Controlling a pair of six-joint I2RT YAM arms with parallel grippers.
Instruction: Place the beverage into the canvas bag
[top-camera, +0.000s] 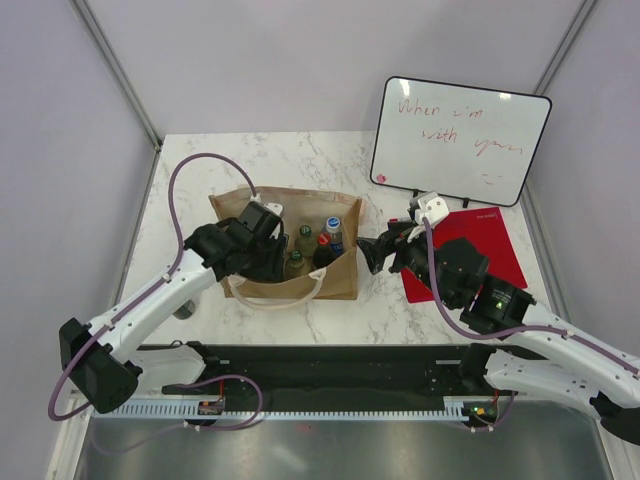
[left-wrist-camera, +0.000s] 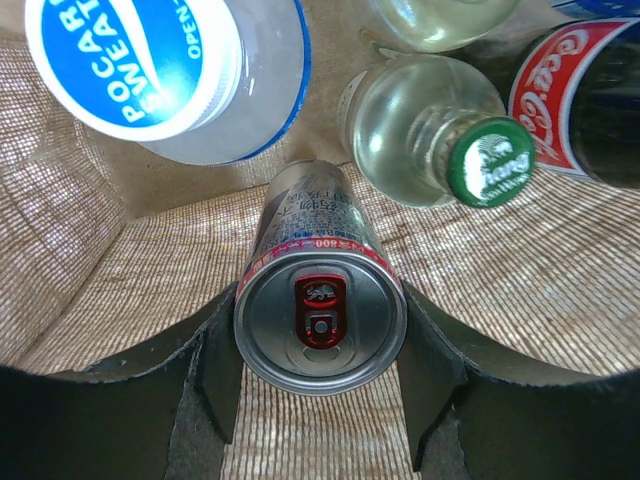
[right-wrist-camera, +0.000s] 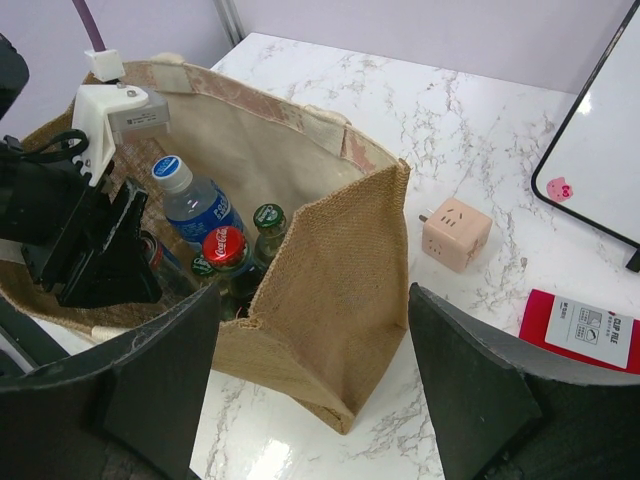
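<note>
From where I stand the clearest writing is "POCARI SWEAT" on the blue-and-white cap of a plastic bottle, with "OPEN" at its rim. Beside it a dark bottle shows the Coca-Cola script on a red label, and a clear glass bottle has a green cap whose white lettering I cannot make out. On the whiteboard at the back right, red handwriting says "When I'm with you".

The canvas bag stands open in the middle of the marble table. It is tan-brown coarse weave with a white looped handle at its near side.

The left gripper reaches down inside it, its two fingers pressed against either side of a silver can with a red pull tab. The print on the can's side is too small to read.

The right gripper hangs just outside the bag's right end, spread wide and holding nothing.

A pink plug cube and a red booklet lie to the right, the booklet's label reading "CLIP FILE". The bag's walls hide the bottles' lower halves.
</note>
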